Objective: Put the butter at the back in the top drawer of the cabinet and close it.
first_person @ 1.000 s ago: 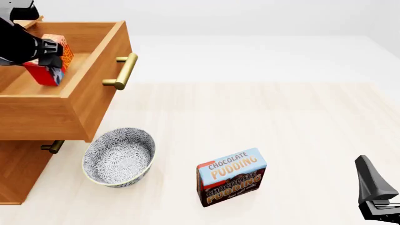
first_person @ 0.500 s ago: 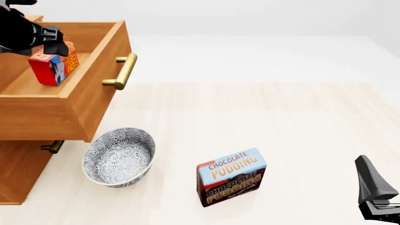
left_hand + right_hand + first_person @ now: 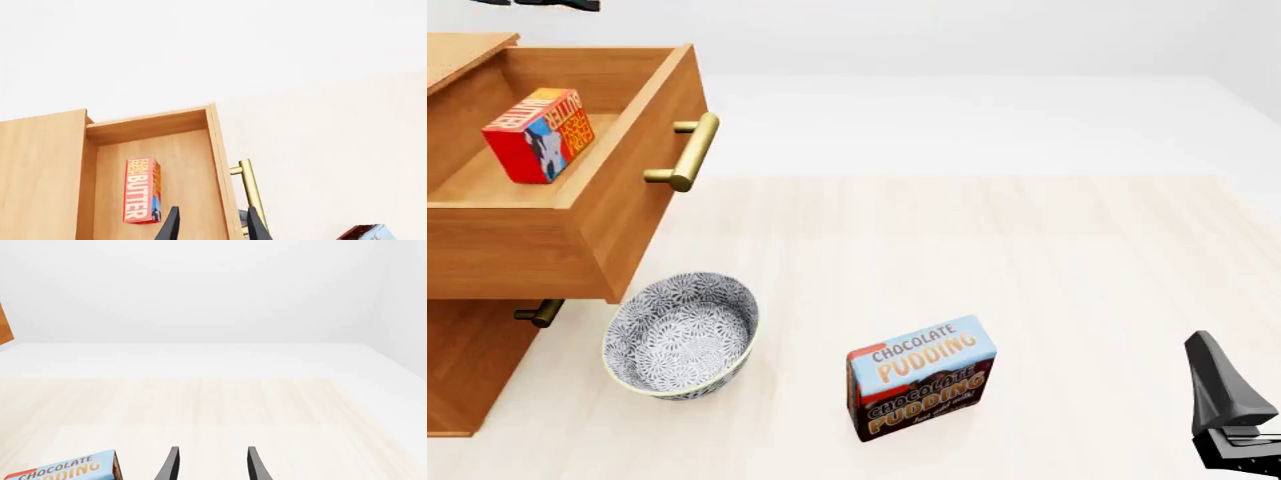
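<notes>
Inside the open top drawer (image 3: 561,215) sits the butter (image 3: 539,135); left end effector (image 3: 208,225), fingers apart, should push the brass handle (image 3: 690,152) squarely

Your butter (image 3: 539,136) is a red box with white lettering and a blue side panel. It sits against the warm brown wood of the top drawer (image 3: 627,215), whose bar handle (image 3: 690,152) is brass. The bowl (image 3: 681,336) you see wears a dense dark-grey-and-white floral pattern. The pudding box (image 3: 922,378) is light blue above and dark brown below, with orange and white letters. Your counter (image 3: 1028,270) is pale, light-grained wood; each claw (image 3: 209,464) is black.
</notes>
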Action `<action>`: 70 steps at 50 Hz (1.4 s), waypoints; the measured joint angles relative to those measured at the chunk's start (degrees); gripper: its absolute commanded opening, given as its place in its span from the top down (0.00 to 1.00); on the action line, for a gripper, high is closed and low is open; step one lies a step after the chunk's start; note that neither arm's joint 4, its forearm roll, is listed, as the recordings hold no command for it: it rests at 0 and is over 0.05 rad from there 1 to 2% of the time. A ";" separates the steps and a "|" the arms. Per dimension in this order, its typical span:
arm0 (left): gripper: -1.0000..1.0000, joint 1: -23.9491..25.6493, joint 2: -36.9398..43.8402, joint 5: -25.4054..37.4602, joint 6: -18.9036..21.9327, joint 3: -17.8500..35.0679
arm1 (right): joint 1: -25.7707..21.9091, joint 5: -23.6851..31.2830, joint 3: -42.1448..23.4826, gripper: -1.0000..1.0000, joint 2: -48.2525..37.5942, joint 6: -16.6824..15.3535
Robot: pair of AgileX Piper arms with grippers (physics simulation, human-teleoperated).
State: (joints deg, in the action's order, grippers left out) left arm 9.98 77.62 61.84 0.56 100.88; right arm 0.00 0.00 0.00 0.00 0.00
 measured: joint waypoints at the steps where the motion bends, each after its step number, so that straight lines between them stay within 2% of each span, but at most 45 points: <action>1: 0.00 0.54 -0.25 0.03 -0.08 0.09 | 0.00 0.00 0.00 0.00 0.00 0.00; 10: 0.00 4.99 -1.89 -1.34 -1.11 -1.47 | 0.00 0.00 0.00 0.00 0.00 0.00; 26: 0.00 12.32 -0.89 -8.65 -4.44 -9.87 | 0.00 0.00 0.00 0.00 0.00 0.00; 38: 0.00 15.51 1.92 -14.91 -5.84 -15.91 | 0.00 0.00 0.00 0.00 0.00 0.00; 52: 0.00 18.35 5.87 -18.77 -7.74 -18.29 | 0.00 0.00 0.00 0.00 0.00 0.00; 70: 0.00 20.51 9.68 -20.93 -9.64 -18.73 | 0.00 0.00 0.00 0.00 0.00 0.00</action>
State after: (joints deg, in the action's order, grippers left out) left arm 30.49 87.30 40.90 -9.08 82.15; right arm 0.00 0.00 0.00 0.00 0.00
